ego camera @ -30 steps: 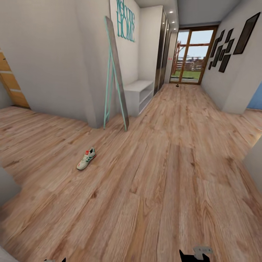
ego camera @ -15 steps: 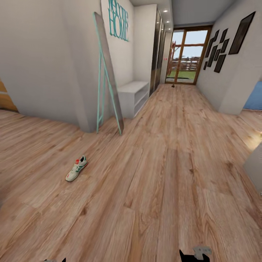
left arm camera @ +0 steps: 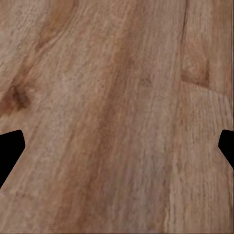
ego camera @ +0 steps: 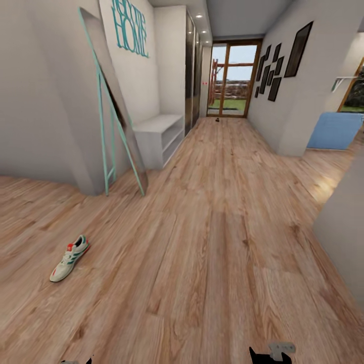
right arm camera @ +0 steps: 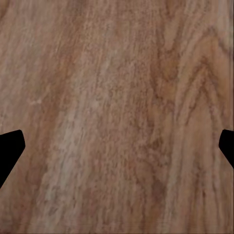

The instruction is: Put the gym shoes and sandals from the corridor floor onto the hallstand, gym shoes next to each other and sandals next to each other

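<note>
Shoe (ego camera: 69,258) lies alone on the floor (ego camera: 217,242), far from the rack (ego camera: 159,136). Both grippers (left arm camera: 117,146) (right arm camera: 117,146) spread wide, holding nothing, ready to grab.

Your head cam faces down the corridor, floor (ego camera: 212,263) low in front. Both wrist cams point straight down, close on the same planks.

Wood-plank corridor floor (ego camera: 217,242), one gym shoe (ego camera: 69,258) lying on it, left side

Corridor floor (right arm camera: 117,97) (between spread fingertips (right arm camera: 9,151))
</note>
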Robot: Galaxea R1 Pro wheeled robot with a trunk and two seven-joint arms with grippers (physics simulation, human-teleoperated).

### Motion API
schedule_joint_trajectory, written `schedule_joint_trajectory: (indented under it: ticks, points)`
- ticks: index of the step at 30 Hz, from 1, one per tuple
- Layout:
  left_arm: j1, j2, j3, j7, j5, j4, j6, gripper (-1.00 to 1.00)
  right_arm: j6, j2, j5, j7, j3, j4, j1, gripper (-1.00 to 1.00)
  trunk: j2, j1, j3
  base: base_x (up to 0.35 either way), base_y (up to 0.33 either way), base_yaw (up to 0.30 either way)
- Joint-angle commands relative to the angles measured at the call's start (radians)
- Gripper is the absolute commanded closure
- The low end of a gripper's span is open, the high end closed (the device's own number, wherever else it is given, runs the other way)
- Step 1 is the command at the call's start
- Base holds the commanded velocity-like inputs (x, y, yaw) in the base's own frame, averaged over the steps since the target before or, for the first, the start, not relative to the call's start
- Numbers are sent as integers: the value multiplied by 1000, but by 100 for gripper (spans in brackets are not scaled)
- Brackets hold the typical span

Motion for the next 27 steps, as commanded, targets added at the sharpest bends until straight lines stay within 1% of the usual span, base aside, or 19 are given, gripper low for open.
schedule_joint_trajectory:
  ticks: [1, 20, 27]
  points:
    - [0, 0, 6, -10, 3, 1, 1, -100, -3, 0, -11, 4, 8, 1, -1, -100, 0, 0, 0, 324, -97, -257]
    - [0, 0, 7, -7, 3, 1, 0, -100, -3, 0, -11, 3, 8, 1, -1, -100, 0, 0, 2, 335, -15, -254]
    - [0, -1, 7, -5, 3, 1, 1, -100, -3, 0, -10, 4, 8, 2, -1, -100, 0, 0, 2, 338, 0, -53]
